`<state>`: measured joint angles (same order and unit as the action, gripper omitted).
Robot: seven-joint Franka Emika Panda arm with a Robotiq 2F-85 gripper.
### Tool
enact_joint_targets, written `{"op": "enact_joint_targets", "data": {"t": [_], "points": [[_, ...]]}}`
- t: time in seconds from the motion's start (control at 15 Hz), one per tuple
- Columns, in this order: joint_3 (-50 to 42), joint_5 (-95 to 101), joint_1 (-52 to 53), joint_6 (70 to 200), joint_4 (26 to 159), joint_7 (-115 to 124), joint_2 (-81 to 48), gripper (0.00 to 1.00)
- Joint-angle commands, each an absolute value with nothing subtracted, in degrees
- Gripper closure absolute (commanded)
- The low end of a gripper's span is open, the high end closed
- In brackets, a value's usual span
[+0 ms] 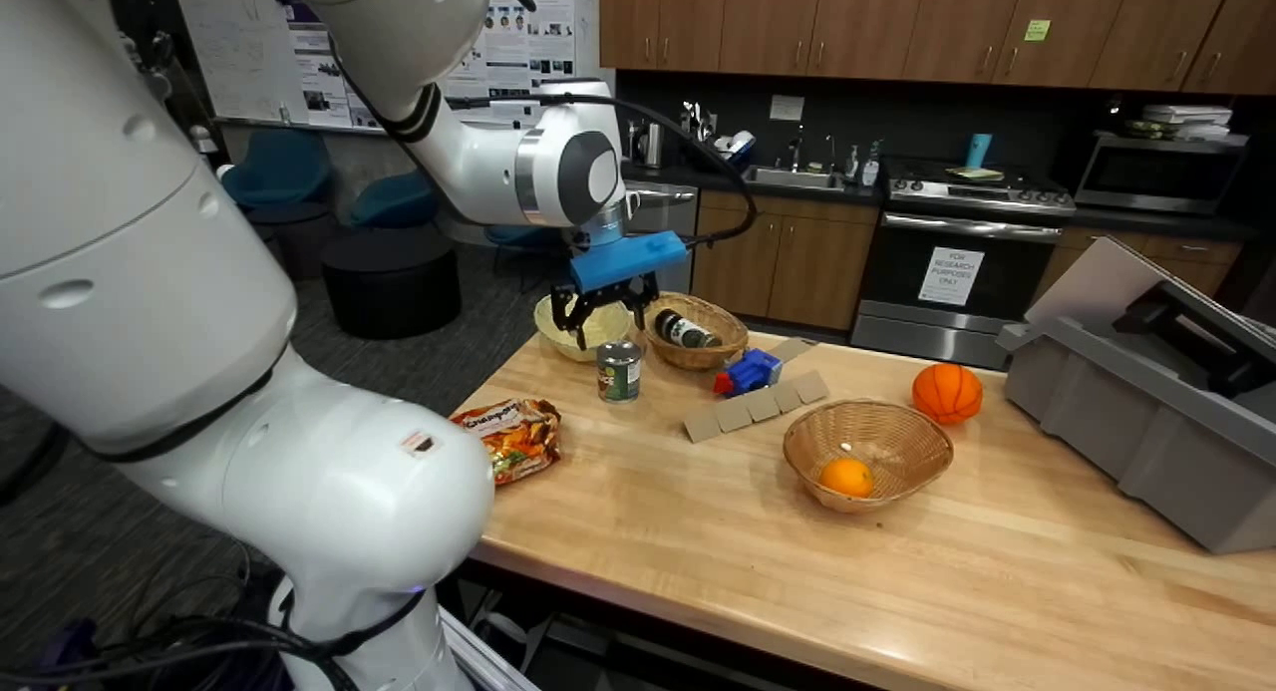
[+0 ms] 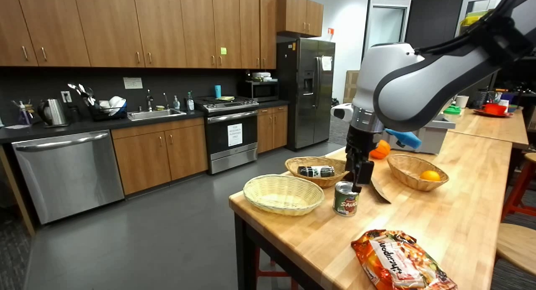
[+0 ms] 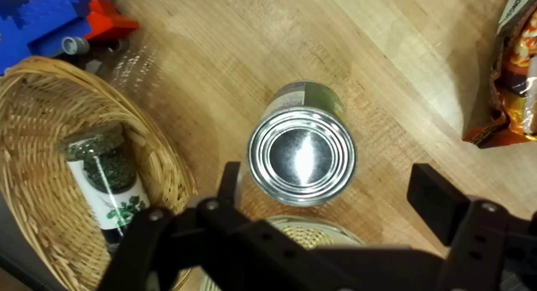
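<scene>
My gripper (image 1: 611,330) is open and empty, pointing down just above a metal can (image 1: 619,374). In the wrist view the can (image 3: 301,156) stands upright on the table, its shiny lid near the left fingertip. The gap between the fingers (image 3: 327,179) is wider than the can. No contact shows. The can's sauce label faces the camera in an exterior view (image 2: 346,200). A pale woven basket (image 2: 283,196) stands beside the can. A brown basket (image 3: 42,114) nearby holds a herb jar (image 3: 111,182). A blue and red toy (image 3: 50,22) lies past that basket.
An orange-red noodle packet (image 2: 398,260) lies near the table edge. A folded cardboard strip (image 1: 758,407) lies near the toy. Another brown basket (image 1: 897,437) holds an orange (image 1: 847,477). An orange ball (image 1: 947,393) and a large grey bin (image 1: 1136,442) stand farther along the table.
</scene>
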<state>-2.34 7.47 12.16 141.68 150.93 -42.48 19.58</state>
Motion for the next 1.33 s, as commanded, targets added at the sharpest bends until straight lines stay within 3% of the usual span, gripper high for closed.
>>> {"op": "enact_joint_targets", "data": {"t": [0.0,0.87,1.27], "points": [[-1.4,5.6,12.4,139.9,150.3,-43.3,18.4,0.00],[1.9,6.2,10.8,142.1,149.9,-38.2,13.6,0.00],[1.9,17.5,5.3,142.3,150.0,-30.2,17.2,0.00]]}}
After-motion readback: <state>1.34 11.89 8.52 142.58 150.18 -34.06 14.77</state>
